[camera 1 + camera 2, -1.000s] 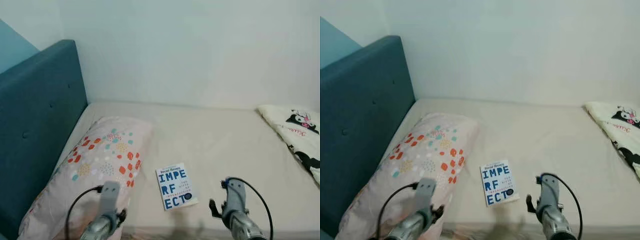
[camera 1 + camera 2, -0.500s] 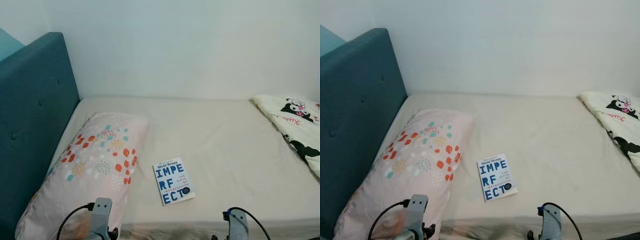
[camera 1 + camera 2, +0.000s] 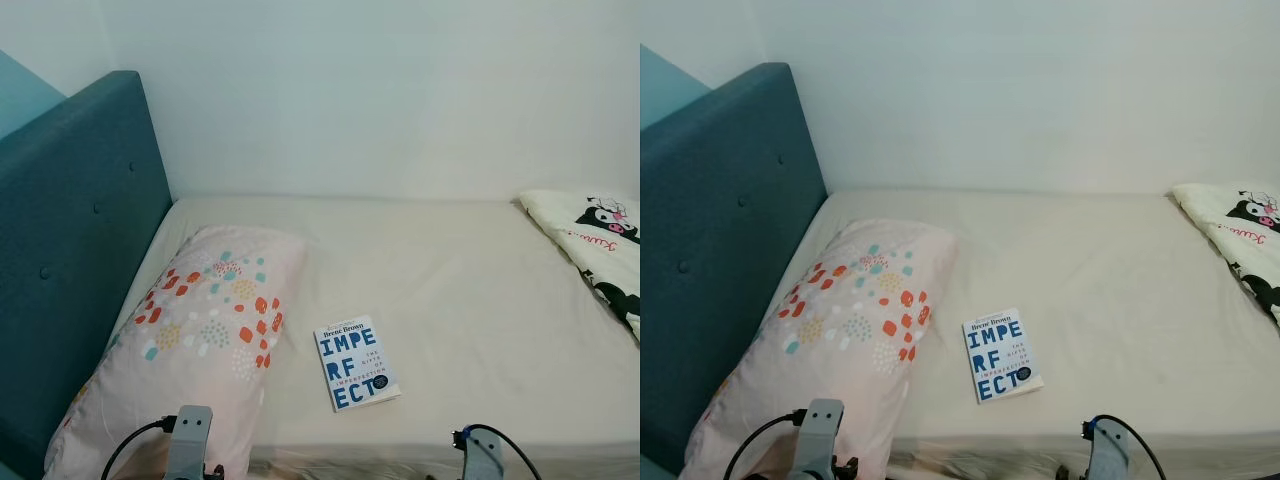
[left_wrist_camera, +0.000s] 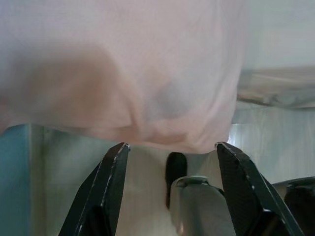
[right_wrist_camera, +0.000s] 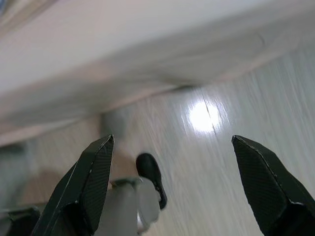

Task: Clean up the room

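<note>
A white book [image 3: 356,366] with blue letters lies flat on the beige mattress [image 3: 450,290], near the front edge. Beside it on the left rests a pink pillow [image 3: 205,330] with coloured dots. My left wrist [image 3: 190,445] pokes up at the bottom of the head views, in front of the pillow's near end. My right wrist [image 3: 482,458] is low, to the right of the book. The left gripper [image 4: 171,147] is open, just below the pillow's overhanging cloth [image 4: 128,73]. Open too, the right gripper [image 5: 172,142] points down at the wooden floor [image 5: 206,162] by the bed's edge.
A teal padded headboard [image 3: 70,250] stands along the left. A white blanket [image 3: 600,250] with black cartoon figures lies at the mattress's right end. A plain white wall [image 3: 380,90] backs the bed. My own leg and foot [image 5: 147,177] show over the floor.
Both arms have dropped from beside the book to the bottom edge of the head views. The camera has shifted a little; book and pillow lie as before.
</note>
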Available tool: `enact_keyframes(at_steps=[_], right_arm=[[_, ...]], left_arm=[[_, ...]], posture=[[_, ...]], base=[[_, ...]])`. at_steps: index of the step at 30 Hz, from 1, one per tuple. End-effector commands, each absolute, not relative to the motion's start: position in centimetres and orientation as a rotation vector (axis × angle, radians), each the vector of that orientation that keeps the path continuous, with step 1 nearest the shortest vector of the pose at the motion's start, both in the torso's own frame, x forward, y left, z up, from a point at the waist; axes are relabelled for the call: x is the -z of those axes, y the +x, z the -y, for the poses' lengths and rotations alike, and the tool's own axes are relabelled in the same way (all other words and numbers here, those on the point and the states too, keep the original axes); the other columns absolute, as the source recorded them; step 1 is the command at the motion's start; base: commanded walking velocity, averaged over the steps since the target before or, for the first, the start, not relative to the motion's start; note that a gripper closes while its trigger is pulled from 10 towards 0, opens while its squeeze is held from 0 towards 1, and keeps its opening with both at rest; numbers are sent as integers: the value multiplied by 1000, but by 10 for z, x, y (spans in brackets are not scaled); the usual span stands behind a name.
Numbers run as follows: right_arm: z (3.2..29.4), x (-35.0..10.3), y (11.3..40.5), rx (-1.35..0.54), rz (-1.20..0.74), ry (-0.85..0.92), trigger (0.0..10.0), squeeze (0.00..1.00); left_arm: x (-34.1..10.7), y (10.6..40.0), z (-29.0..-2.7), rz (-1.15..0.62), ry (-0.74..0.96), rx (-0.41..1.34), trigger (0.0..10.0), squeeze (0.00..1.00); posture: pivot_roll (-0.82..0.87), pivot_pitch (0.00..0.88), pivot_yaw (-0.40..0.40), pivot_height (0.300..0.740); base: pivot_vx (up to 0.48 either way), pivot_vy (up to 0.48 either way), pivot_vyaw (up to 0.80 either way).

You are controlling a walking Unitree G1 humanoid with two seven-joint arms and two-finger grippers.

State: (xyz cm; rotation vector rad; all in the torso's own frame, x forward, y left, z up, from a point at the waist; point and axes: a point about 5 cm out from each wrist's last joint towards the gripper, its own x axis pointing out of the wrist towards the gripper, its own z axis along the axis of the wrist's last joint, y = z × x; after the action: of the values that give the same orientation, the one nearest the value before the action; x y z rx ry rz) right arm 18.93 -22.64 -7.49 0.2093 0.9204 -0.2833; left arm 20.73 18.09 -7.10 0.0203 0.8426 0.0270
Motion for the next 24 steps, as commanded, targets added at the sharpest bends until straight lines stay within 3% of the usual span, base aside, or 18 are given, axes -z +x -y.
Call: enact_keyframes(at_steps=[1,7,24], right_arm=[[228,68,200,285,-868,223,10000,0],[224,62,213,252,-839,202,10000,0],[218,71,200,234,-896,188,10000,0]], left_arm=[[66,216,-182,-805,-4,-26,10000,0],[57,229,-180,-750,-57,16,10000,0],[73,201,-188,-839,-54,-16,10000,0]], posture=[[35,0,-41,740],[37,0,-38,740],[48,0,-51,740]], base=[[0,0,0],[0,0,0],[0,0,0]])
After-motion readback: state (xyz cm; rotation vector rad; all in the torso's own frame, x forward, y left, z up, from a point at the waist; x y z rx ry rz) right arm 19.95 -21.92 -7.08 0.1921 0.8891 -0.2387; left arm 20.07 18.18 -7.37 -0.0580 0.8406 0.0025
